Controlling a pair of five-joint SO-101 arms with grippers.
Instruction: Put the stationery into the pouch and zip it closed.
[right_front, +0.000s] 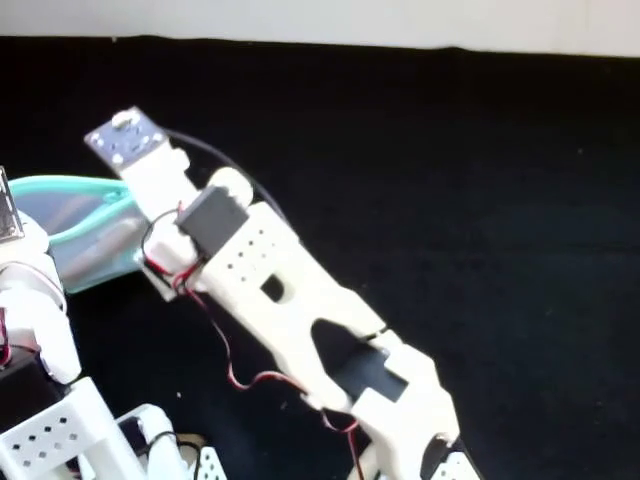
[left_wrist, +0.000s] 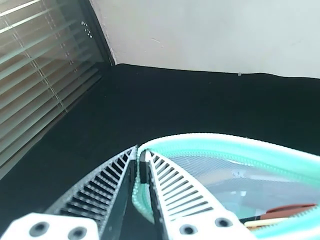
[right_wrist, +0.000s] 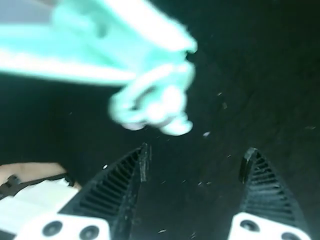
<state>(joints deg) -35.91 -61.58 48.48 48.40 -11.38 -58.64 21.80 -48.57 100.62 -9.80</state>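
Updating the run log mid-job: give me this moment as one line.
left gripper: shut on pouch rim | right gripper: open, zipper pull just ahead | stationery: inside pouch | pouch mouth: open

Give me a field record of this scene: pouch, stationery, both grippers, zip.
pouch: mint, at the left of the black table, mouth open
stationery: red and wooden pieces lying inside the pouch
left gripper: shut on the pouch's zip rim
right gripper: open, facing the zip pull, not touching it
zip: not yet closed
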